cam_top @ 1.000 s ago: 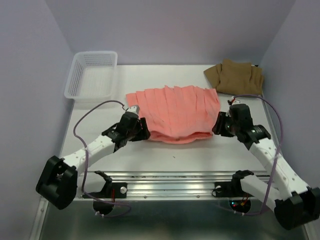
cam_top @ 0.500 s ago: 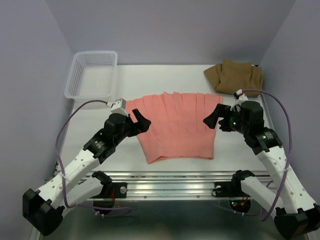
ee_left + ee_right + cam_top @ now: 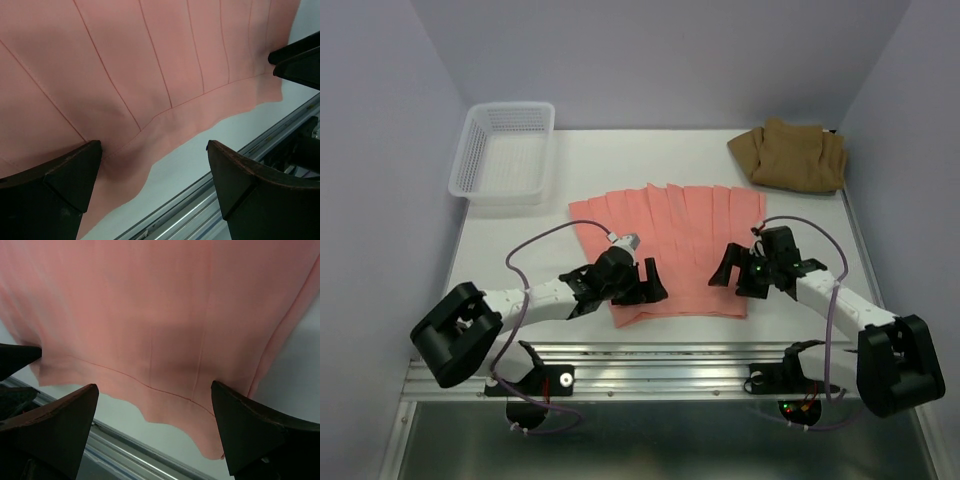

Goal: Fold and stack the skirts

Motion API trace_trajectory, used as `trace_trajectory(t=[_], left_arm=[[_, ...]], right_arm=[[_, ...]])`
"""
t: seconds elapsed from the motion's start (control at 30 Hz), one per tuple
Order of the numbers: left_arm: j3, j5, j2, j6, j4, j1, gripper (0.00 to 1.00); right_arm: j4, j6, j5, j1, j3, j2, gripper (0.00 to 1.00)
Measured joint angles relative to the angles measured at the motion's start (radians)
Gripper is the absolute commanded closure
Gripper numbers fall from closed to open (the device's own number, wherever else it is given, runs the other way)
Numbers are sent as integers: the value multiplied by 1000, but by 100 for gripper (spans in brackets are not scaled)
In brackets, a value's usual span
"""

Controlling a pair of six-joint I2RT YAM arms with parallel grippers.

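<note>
From above, the salmon-pink skirt (image 3: 670,250) lies spread flat mid-table, with the left gripper (image 3: 645,280) and right gripper (image 3: 730,272) low at its near corners, jaws wide apart and holding nothing. The folded tan-brown skirt (image 3: 790,155) sits far right, and the white basket (image 3: 505,150) far left, apart from both skirts. In the left wrist view, spread fingers (image 3: 50,185) straddle the pink hem beside the table's metal rail (image 3: 172,217); in the right wrist view, fingers (image 3: 50,420) stand wide over the hem's other corner.

The pink skirt (image 3: 670,240), doubled over a second ago, now lies flat where I released it. My left gripper (image 3: 645,282) and right gripper (image 3: 730,275) have swung down to its near hem, jaws now wide.
</note>
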Motion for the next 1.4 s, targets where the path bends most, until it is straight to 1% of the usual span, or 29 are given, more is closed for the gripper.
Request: trace_trajectory(t=[0.03,0.1,0.2,0.33,0.53,0.7,0.8,0.83,0.97,1.0,1.07,1.17,1.3,1.4], left_arm=[[0,6,45,-4,16,-10,1],[0,14,78,-17,40,-12,1],[-16,10,74,-39,66,-12,1],[-66,0,27,-71,83,-12,1],[-154,14,-52,-135,117,-13,1],[-212,22,-145,-170,94,-19,1],[-213,23,-176,-174,58,-29,1],[-211,23,-180,-170,48,-33,1],[-175,20,-188,-148,-18,-46,1],[-156,9,-194,-141,-56,-47,1],[-119,-23,-214,-127,-113,-47,1],[-57,-119,-275,-107,-195,-45,1],[-19,-200,-341,-84,-227,-24,1],[-2,-231,-331,-42,-224,27,1]], right_arm=[[16,5,-3,0,-16,19,0],[51,16,6,-5,-32,48,0],[73,24,56,-5,-31,59,0],[77,40,116,0,-4,93,0],[99,37,193,3,71,191,0],[95,-11,278,5,116,227,0],[83,-74,278,3,144,243,0],[76,-100,256,2,155,244,0],[61,-162,185,2,205,207,0],[59,-168,181,5,213,190,0],[40,-180,179,9,234,129,0],[17,-167,187,14,248,32,0],[5,-100,185,15,193,-65,0],[-18,-39,158,15,103,-98,0]])
